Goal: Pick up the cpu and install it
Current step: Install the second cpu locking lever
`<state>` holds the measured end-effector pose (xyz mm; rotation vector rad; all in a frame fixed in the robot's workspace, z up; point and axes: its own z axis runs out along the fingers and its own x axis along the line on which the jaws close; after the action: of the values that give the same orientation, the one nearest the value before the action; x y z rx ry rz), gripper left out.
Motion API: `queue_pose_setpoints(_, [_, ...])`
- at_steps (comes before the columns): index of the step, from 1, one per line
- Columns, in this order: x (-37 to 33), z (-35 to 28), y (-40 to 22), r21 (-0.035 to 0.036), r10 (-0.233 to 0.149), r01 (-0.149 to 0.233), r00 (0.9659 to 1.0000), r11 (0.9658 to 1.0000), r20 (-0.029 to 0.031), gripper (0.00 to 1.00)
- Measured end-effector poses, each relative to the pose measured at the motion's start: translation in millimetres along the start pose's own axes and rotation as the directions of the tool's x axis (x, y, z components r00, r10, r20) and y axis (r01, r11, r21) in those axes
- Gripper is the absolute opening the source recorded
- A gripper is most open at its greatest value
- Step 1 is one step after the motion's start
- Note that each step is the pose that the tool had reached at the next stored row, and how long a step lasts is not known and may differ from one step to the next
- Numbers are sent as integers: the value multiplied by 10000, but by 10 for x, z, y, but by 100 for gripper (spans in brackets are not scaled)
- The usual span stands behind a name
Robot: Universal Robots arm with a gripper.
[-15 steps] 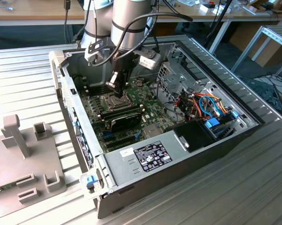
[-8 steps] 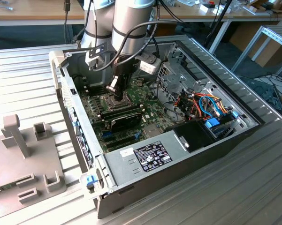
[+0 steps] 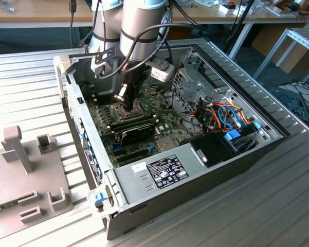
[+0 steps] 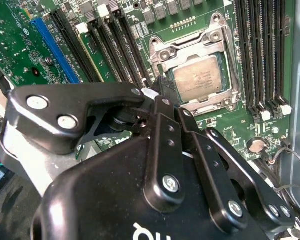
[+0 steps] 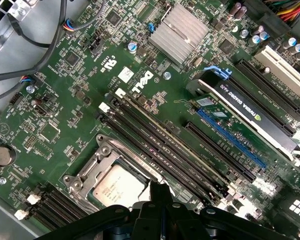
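Observation:
The cpu (image 4: pixel 199 80) (image 5: pixel 117 187), a small silver-grey square, lies flat inside the open socket frame (image 4: pixel 162 55) (image 5: pixel 97 150) on the green motherboard (image 3: pixel 162 121). My gripper (image 4: pixel 162 95) (image 5: pixel 159 192) hangs just above the socket's edge beside the chip. Its black fingers are drawn together to a single tip with nothing between them. In the exterior view the gripper (image 3: pixel 127 105) reaches down into the open computer case (image 3: pixel 195 164) and covers the socket.
Long black memory slots (image 5: pixel 159 150) run beside the socket. A black graphics card (image 3: pixel 136 133), a finned heatsink (image 5: pixel 182 30), a metal drive cage (image 3: pixel 193 85), coloured cables (image 3: pixel 226 116) and the power supply (image 3: pixel 159 172) crowd the case. A grey fixture (image 3: pixel 25 164) stands outside at the exterior view's left.

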<state>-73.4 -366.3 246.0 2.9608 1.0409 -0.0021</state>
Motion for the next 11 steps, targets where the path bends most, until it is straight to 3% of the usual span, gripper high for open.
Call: queue_pose_setpoints(11, [-2,1,-2,0,0,0,10000,10000,1,11])
